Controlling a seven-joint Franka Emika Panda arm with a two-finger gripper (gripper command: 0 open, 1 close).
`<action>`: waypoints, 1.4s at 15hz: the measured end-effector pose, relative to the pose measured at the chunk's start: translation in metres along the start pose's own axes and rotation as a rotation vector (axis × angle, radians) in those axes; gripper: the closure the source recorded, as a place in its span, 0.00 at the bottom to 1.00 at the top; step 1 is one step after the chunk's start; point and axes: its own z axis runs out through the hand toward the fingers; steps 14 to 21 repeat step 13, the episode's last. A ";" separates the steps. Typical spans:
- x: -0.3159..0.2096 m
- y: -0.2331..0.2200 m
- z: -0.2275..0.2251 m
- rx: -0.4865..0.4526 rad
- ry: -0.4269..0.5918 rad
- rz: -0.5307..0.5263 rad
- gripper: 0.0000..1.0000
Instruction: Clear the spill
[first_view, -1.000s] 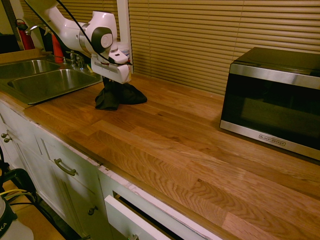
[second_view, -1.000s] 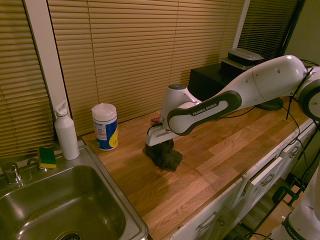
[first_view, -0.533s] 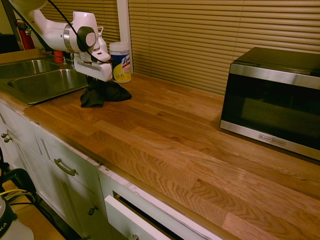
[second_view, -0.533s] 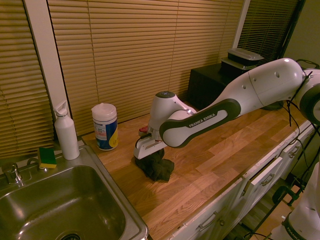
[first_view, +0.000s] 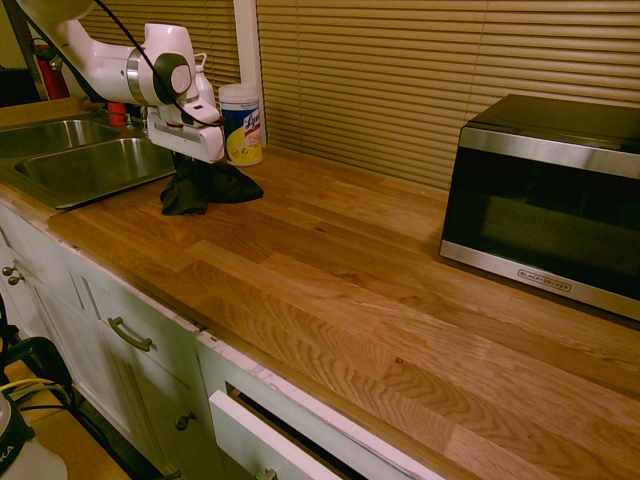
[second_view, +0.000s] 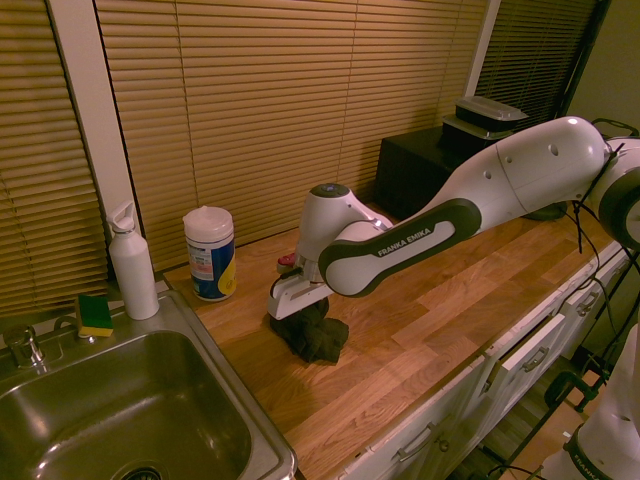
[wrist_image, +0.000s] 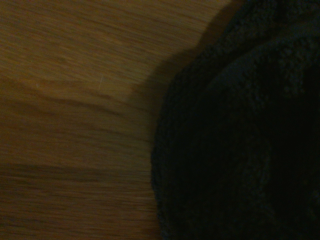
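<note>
Sink: at your near left, a steel basin with a tap at its back corner.
Sponge: you can see the green-and-yellow sponge on the sink's rim, near the white bottle.
Tub: a white-lidded tub stands upright on the wooden table, near your sink.
Cloth: your dark cloth lies crumpled on the table, directly below the gripper, whose fingertips you can't see.
Containers: two lidded containers sit stacked on the black box by the blinds.
Drawer: one drawer stands partly open beneath your table.
</note>
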 end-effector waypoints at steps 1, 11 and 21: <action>-0.001 0.000 -0.001 0.001 0.000 -0.001 0.00; -0.023 0.006 -0.074 0.050 0.050 0.059 0.00; -0.031 0.008 -0.096 0.059 0.069 0.062 0.00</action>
